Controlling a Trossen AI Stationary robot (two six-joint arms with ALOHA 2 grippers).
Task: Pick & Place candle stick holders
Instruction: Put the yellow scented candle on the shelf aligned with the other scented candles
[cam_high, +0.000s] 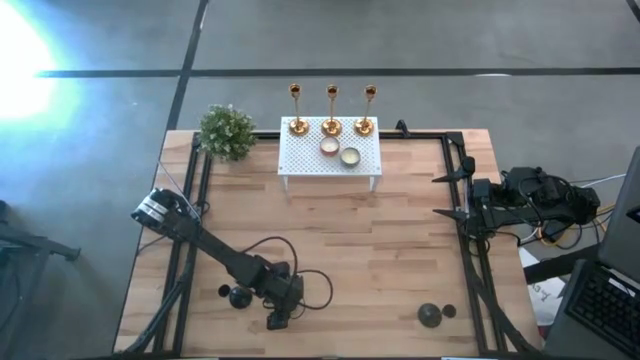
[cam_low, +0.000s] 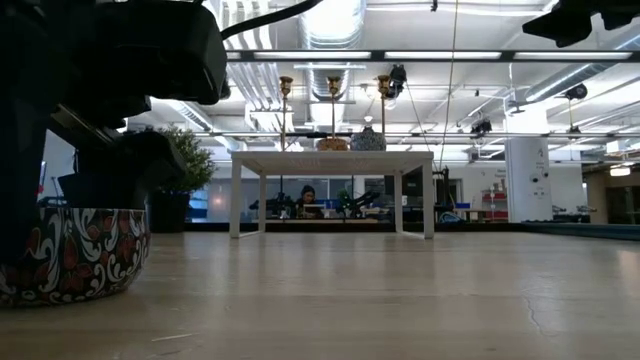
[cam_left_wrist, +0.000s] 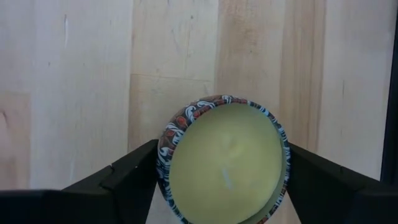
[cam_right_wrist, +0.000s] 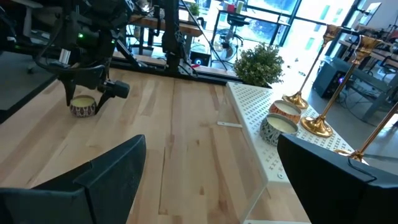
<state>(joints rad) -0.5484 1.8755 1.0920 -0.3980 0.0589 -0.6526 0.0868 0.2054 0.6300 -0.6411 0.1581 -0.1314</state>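
The left gripper (cam_high: 279, 320), at the table's near edge, clasps a patterned candle tin (cam_left_wrist: 224, 158), while the three gold candlesticks (cam_high: 331, 108) stand upright on the white rack (cam_high: 330, 160) toward twelve o'clock, nearer the wide-open right gripper (cam_high: 441, 196).

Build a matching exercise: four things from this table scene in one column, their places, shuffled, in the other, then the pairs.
Things:
1. gold candlesticks
2. patterned candle tin
3. potted plant
4. right claw

Places:
A. between the left claw's fingers
B. back edge of the white rack
C. beside the rack's left end
D. open, waiting at the table's right side

Pairs: 1-B, 2-A, 3-C, 4-D
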